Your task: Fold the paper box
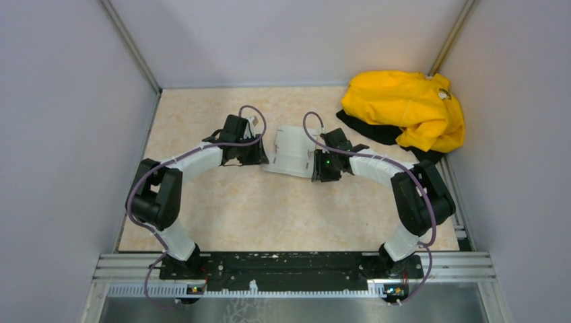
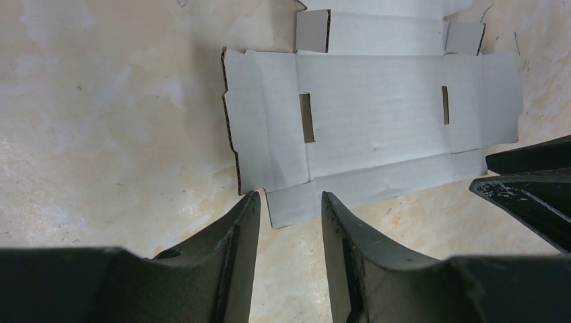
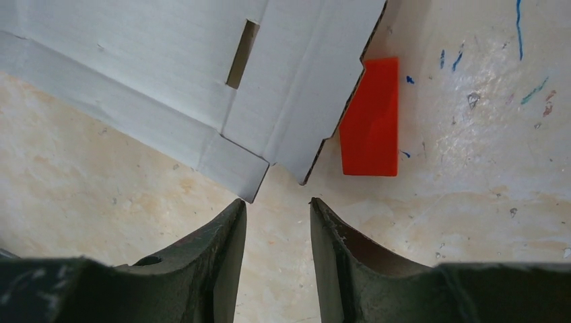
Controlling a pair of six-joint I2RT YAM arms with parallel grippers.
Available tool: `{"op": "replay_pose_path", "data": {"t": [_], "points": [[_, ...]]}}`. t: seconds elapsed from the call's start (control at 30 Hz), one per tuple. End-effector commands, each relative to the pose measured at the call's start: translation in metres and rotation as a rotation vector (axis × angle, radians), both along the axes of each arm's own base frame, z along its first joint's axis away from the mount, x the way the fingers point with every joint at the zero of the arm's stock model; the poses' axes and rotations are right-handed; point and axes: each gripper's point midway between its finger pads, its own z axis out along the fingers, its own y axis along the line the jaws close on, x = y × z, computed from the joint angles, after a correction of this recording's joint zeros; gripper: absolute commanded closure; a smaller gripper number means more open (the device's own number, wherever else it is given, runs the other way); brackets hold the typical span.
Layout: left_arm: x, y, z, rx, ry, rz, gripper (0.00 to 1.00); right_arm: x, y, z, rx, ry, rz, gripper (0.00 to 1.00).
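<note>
The paper box (image 1: 291, 152) is not yet a box. It lies as a flat cut sheet at the middle of the table (image 1: 222, 215), panels, flaps and slots all spread out, with nothing raised that I can see.

The two arms come in from opposite sides, so the sheet sits between them. That suits folding, since one side can be pinned while the other is lifted.

In the left wrist view the left claw (image 2: 290, 196) sits at the lower edge of the frame, its jaws half open. A small corner tab (image 2: 291, 207) of the sheet points into the gap. The fingers (image 2: 236, 249) stand clear on either side of it, so nothing is gripped. It looks lined up to pinch or nudge that tab.

In the right wrist view the right claw (image 3: 277, 202) is also half open and empty, with bare table showing in the gap. A corner of the sheet ends just beyond the fingertips in the upper half of the frame. A red block (image 3: 370, 121) lies right of centre, partly tucked under the sheet's edge. It may lift that edge a little and get in the way of a fold there.

A yellow garment (image 1: 404, 108) is heaped at the upper right of the top view, well apart from the work.
</note>
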Motion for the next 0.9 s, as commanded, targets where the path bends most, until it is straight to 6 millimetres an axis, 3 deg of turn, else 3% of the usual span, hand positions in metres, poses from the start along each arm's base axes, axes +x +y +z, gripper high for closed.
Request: {"op": "replay_pose_path", "data": {"t": [0.0, 0.2, 0.3, 0.43, 0.53, 0.87], "points": [[0.004, 0.002, 0.002, 0.007, -0.011, 0.015, 0.55, 0.014, 0.019, 0.038, 0.105, -0.124, -0.006, 0.6], [-0.001, -0.006, 0.051, -0.076, -0.045, 0.006, 0.55, 0.016, 0.026, 0.063, 0.15, -0.151, 0.008, 0.6], [0.003, -0.02, 0.081, -0.15, -0.089, -0.016, 0.55, 0.019, 0.025, 0.064, 0.144, -0.158, 0.002, 0.6], [0.014, -0.039, 0.099, -0.184, -0.105, -0.046, 0.56, 0.021, 0.026, 0.059, 0.136, -0.149, 0.0, 0.6], [0.023, -0.058, 0.097, -0.187, -0.105, -0.072, 0.58, 0.023, 0.025, 0.054, 0.125, -0.145, -0.002, 0.6], [0.022, -0.095, 0.031, -0.158, 0.008, -0.139, 0.74, 0.025, 0.023, 0.051, 0.108, -0.144, -0.015, 0.65]]}}
